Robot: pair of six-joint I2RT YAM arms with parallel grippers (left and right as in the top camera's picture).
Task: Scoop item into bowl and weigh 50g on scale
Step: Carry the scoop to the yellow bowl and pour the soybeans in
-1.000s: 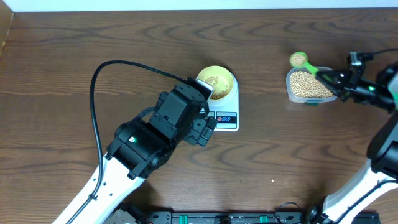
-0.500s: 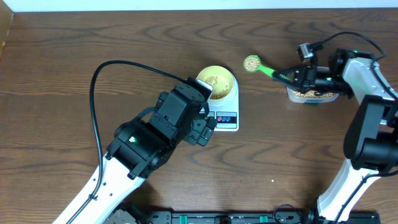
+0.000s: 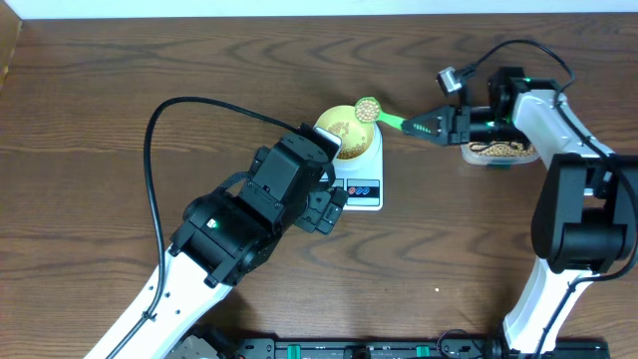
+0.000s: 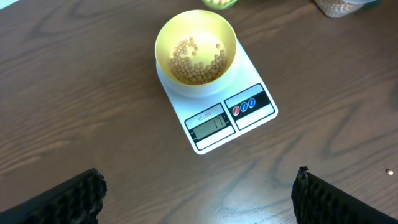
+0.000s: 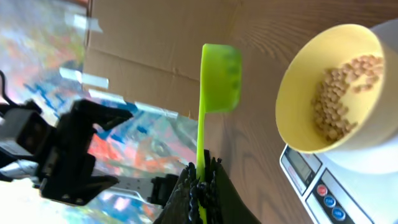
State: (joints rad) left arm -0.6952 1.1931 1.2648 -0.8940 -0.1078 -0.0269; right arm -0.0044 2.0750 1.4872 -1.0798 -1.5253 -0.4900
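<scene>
The overhead camera hangs above the worktop [image 3: 100, 100] and looks straight down from far off. It takes in both arms and the whole brown surface, with the scale [image 3: 364, 191] and bowl [image 3: 375, 135] near the middle. The left wrist camera looks steeply down from well above. The spread fingers [image 4: 62, 199] of the left gripper [image 4: 199, 202] fill its bottom corners, and the scale and bowl sit in its upper half. The right wrist camera is rolled sideways and sits close, sighting from the right gripper [image 5: 202, 186] along the green spoon [image 5: 219, 68] toward the bowl. All three views share the bowl and scale.
</scene>
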